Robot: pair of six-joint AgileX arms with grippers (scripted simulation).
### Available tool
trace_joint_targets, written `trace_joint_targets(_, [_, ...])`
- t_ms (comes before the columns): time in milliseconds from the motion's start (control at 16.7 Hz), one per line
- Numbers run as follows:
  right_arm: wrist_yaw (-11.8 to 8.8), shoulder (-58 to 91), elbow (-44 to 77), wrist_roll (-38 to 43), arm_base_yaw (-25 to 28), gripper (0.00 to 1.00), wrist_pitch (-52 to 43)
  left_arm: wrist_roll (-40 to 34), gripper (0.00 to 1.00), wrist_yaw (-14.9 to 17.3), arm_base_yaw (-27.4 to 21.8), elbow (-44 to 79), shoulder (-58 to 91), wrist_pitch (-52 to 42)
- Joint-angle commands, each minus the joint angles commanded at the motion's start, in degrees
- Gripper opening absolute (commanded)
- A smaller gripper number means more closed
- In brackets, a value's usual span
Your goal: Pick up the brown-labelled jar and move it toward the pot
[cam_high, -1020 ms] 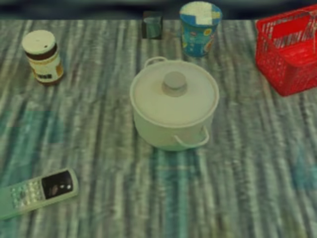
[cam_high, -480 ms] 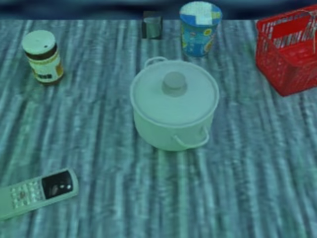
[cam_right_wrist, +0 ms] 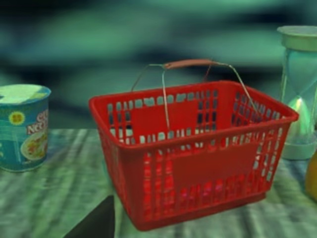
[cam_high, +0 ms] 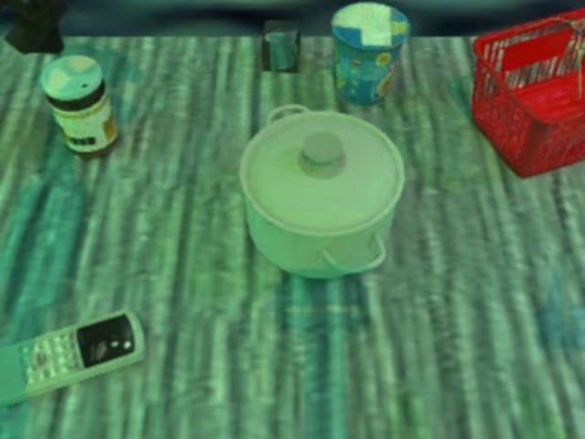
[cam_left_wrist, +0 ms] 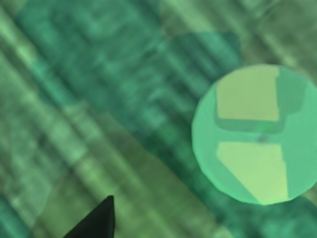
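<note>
A dark shape, the left gripper (cam_high: 35, 26), now shows at the far-left corner of the top view, just beyond the brown-labelled jar (cam_high: 79, 103); half a second ago that corner held nothing. I read this as the left arm arriving for the pick, so the task is at its approach step and the jar is not yet grasped. The jar itself has not shifted: it stands upright on the table (cam_high: 183, 274), well to the left of the pot (cam_high: 321, 190) and farther back. The left wrist view looks straight down on the jar's round lid (cam_left_wrist: 257, 134), off to one side of the frame, so the gripper seems above the jar but not yet centred on it. Only one dark fingertip (cam_left_wrist: 96, 220) shows there, so I cannot tell how the jaws stand. The right arm is out of the top view; its wrist camera faces the red basket (cam_right_wrist: 193, 153), which sits right of the pot, with one fingertip (cam_right_wrist: 96, 220) visible and the jaw state likewise unknown. Next move, in my judgement: centre over the lid, then descend.
</note>
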Motion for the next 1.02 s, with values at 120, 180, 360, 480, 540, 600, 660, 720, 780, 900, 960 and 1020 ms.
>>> trace_joint_targets(120, [0.00,0.00,0.00,0.00,0.00,1.00,0.00,2.37,1.00,0.83,-0.02,7.64,7.58,-4.16])
trace_joint_targets(180, [0.00,0.00,0.00,0.00,0.00,1.00,0.00,3.33,1.00,1.17,-0.02,10.74,10.66,-5.85])
trace_joint_targets(360, [0.00,0.00,0.00,0.00,0.00,1.00,0.00,5.33,1.00,1.88,-0.04,17.12,17.03,-9.35])
trace_joint_targets(480, [0.00,0.00,0.00,0.00,0.00,1.00,0.00,5.76,1.00,2.04,-0.05,18.50,18.41,-10.11])
trace_joint_targets(540, [0.00,0.00,0.00,0.00,0.00,1.00,0.00,5.76,1.00,2.04,-0.05,18.50,18.41,-10.11])
trace_joint_targets(600, [0.00,0.00,0.00,0.00,0.00,1.00,0.00,5.76,1.00,2.04,-0.05,18.50,18.41,-10.11])
trace_joint_targets(660, [0.00,0.00,0.00,0.00,0.00,1.00,0.00,5.76,1.00,2.04,-0.05,18.50,18.41,-10.11])
trace_joint_targets(720, [0.00,0.00,0.00,0.00,0.00,1.00,0.00,5.76,1.00,2.04,-0.05,18.50,18.41,-10.11])
trace_joint_targets(780, [0.00,0.00,0.00,0.00,0.00,1.00,0.00,5.70,1.00,1.97,-0.04,18.35,18.58,-10.01])
trace_joint_targets(900, [0.00,0.00,0.00,0.00,0.00,1.00,0.00,5.64,1.00,1.99,-0.15,17.37,18.32,-9.06])
trace_joint_targets(960, [0.00,0.00,0.00,0.00,0.00,1.00,0.00,5.53,1.00,1.99,-0.28,15.99,18.03,-7.84])
trace_joint_targets(1020, [0.00,0.00,0.00,0.00,0.00,1.00,0.00,5.38,1.00,1.96,-0.43,14.13,17.71,-6.26])
